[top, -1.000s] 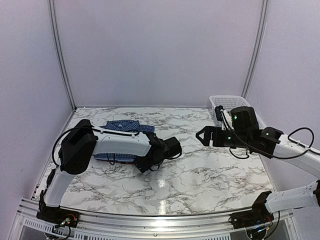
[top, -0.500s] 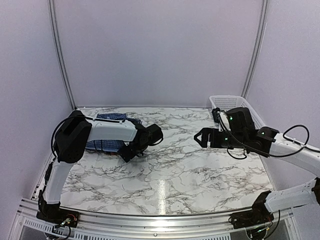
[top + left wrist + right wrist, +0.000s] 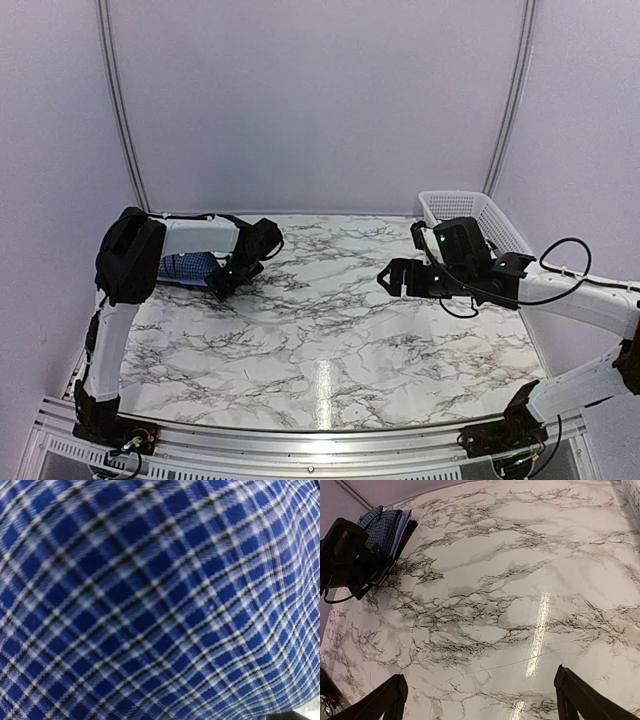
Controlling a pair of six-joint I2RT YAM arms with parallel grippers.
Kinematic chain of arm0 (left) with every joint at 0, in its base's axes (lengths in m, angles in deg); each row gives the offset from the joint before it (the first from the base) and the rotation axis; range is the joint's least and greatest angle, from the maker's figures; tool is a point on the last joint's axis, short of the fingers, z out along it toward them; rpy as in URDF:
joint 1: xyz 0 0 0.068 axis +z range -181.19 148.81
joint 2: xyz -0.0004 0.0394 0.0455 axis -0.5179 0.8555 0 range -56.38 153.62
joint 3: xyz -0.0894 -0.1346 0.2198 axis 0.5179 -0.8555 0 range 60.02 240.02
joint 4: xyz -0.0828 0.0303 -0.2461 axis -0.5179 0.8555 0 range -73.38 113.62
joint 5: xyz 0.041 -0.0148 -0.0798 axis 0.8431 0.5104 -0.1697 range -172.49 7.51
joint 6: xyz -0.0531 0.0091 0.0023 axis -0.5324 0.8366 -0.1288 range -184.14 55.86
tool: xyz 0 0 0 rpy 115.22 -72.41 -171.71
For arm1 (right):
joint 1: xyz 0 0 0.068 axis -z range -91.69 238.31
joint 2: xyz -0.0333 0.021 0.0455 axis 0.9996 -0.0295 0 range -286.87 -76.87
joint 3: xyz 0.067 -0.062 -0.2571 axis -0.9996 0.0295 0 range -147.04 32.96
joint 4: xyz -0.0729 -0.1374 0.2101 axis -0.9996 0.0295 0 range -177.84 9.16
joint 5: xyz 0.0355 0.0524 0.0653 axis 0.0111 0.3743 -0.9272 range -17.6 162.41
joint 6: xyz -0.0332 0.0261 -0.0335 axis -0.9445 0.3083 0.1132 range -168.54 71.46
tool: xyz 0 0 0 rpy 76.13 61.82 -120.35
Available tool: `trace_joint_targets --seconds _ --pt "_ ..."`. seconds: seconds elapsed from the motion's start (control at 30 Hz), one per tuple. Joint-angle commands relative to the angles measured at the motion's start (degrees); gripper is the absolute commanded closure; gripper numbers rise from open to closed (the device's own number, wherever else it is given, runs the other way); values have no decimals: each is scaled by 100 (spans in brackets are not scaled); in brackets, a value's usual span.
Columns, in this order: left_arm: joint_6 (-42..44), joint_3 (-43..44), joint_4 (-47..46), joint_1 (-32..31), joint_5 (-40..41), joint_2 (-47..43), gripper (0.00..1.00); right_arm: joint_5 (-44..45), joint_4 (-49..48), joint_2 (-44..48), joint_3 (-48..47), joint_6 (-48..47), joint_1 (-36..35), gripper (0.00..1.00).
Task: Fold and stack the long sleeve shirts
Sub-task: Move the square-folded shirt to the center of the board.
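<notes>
Fills nearly the whole frame: navy checked shirt (image 3: 150,595), seen from very close. Shows deep blue squares crossed by thin white and black lines, all running on the diagonal. Curves gently, with the check lines bending toward the right and lower edges and packing tighter there. Looks soft and slightly out of focus throughout. Leaves only the bottom right corner uncovered, with a dark sliver (image 3: 292,715) and a pale strip (image 3: 314,707) just beside it, both too small to identify.
</notes>
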Motion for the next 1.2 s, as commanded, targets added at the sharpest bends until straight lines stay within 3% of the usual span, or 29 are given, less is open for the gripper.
trace_joint_targets --seconds 0.0,0.43,0.83,1.17 --pt "930 210 -181 464 -382 330 1 18 -369 -201 -289 154 59 1" --pt "1935 986 -553 1090 -992 914 1 -5 -485 -798 -605 261 58 2" --pt "1571 1578 -898 1192 -1521 1193 1 -56 -355 -805 -654 279 60 1" --pt "2146 1553 -990 1240 -1621 957 1 -39 -378 -768 -578 290 57 1"
